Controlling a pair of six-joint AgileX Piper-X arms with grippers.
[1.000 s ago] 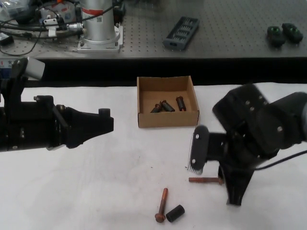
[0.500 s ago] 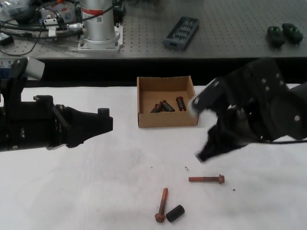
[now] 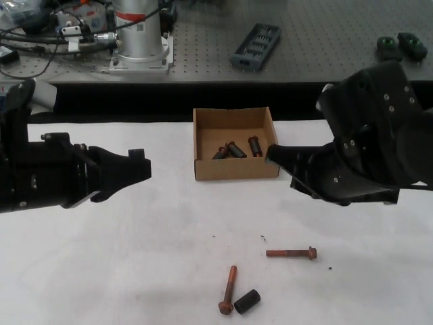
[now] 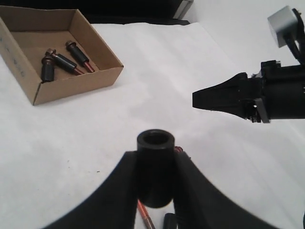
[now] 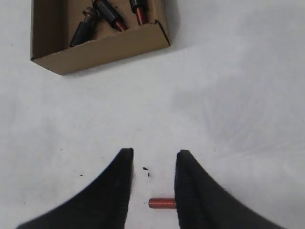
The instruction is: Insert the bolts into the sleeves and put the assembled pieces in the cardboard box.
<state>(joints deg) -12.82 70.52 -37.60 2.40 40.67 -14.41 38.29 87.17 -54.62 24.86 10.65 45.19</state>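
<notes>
In the high view I saw the cardboard box (image 3: 235, 169) at upper centre on the desk (image 3: 135, 271), with assembled pieces (image 3: 234, 149) inside. Two bolts (image 3: 291, 254) and a loose sleeve (image 3: 247, 300) lay at lower centre.

In the left wrist view, the left jaws clamped a held sleeve (image 4: 155, 174) at bottom centre.

In the right wrist view, the right jaws stood narrowly parted and empty.

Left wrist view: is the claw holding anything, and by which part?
Yes. The left claw grips a black sleeve by its side walls, with the open end sticking out beyond the grip. The right claw is open and holds nothing.
</notes>
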